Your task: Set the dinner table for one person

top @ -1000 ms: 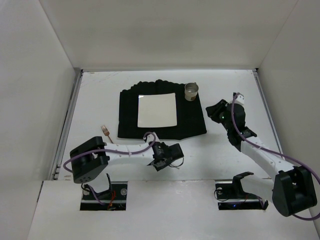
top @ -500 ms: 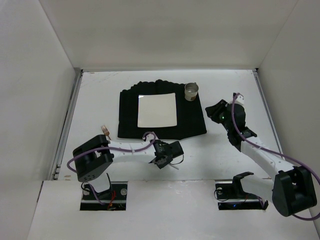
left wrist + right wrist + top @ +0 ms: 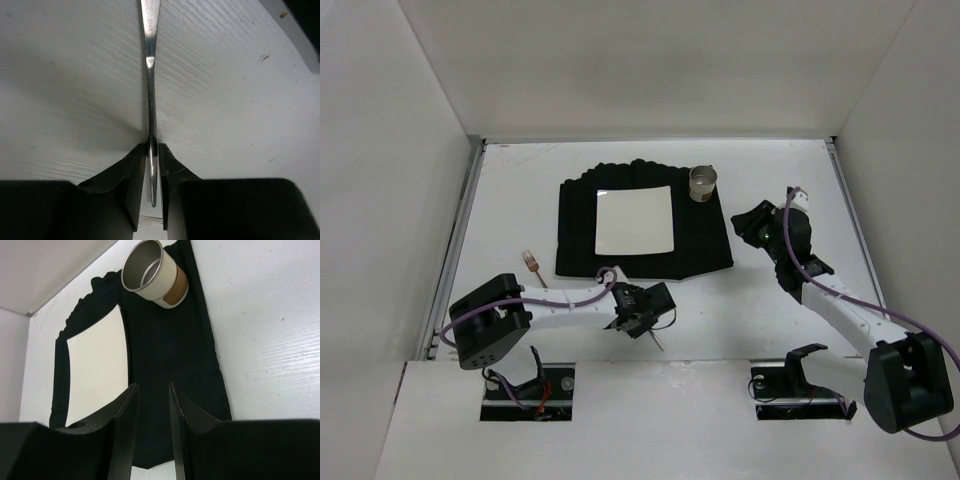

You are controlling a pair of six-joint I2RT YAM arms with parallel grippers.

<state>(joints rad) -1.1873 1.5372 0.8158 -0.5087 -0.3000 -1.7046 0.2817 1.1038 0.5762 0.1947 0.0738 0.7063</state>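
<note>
Steel utensil [image 3: 149, 95] was clamped at its thin end by left end effector [image 3: 153, 150], close to table [image 3: 240, 115]. Risk: narrow grip pt could let it pivot/slip in transit.

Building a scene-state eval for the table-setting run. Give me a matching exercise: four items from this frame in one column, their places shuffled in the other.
Items:
1. cup
2. square plate
3. fork
4. silver utensil

Places:
A. pinched between the fingers of the left gripper
B. on the bare dinner table, off the near left corner of the placemat
C. middle of the placemat
D. far right corner of the placemat

Pairs: 1-D, 2-C, 3-B, 4-A
</note>
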